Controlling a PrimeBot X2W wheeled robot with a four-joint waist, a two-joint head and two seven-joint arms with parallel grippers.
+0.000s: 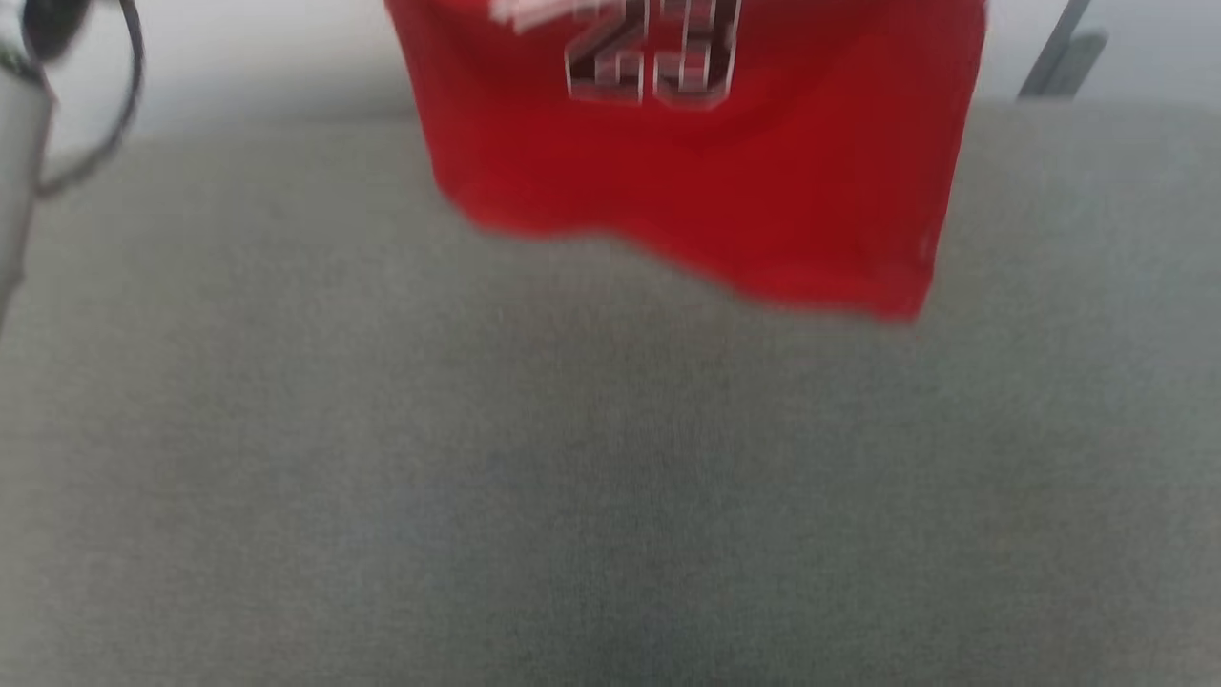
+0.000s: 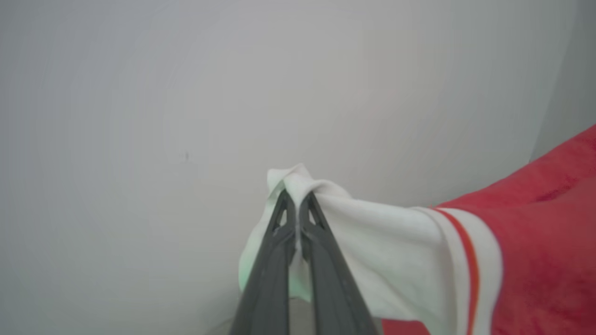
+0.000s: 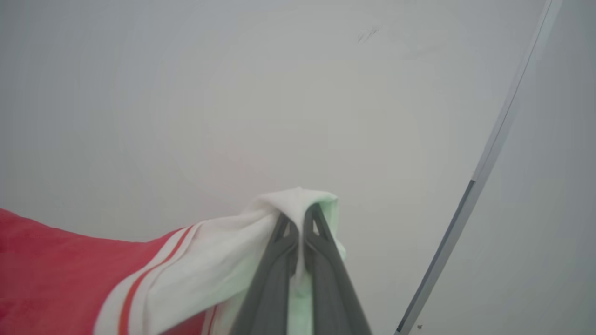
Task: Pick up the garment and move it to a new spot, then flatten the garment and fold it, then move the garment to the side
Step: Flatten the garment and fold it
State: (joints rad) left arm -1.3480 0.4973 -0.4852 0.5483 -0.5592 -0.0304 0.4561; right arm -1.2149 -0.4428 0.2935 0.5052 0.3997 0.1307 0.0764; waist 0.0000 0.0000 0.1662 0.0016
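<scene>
The garment (image 1: pixel 687 162), a red jersey with "23" in black outlined white, hangs in the air at the top middle of the blurred head view, its lower hem above the grey surface. My left gripper (image 2: pixel 296 204) is shut on a white, red-striped sleeve of the garment (image 2: pixel 386 242), and red cloth stretches off to the right. My right gripper (image 3: pixel 298 216) is shut on the other white sleeve of the garment (image 3: pixel 223 260), with red cloth running off to the left. The jersey's top is cut off by the head view's upper edge.
A broad grey cloth-covered surface (image 1: pixel 572 477) spreads below the jersey. A pale forearm with a dark cable (image 1: pixel 19 162) stands at the upper left. A pale wall lies behind, with a grey metal strip (image 3: pixel 484 158) at the right.
</scene>
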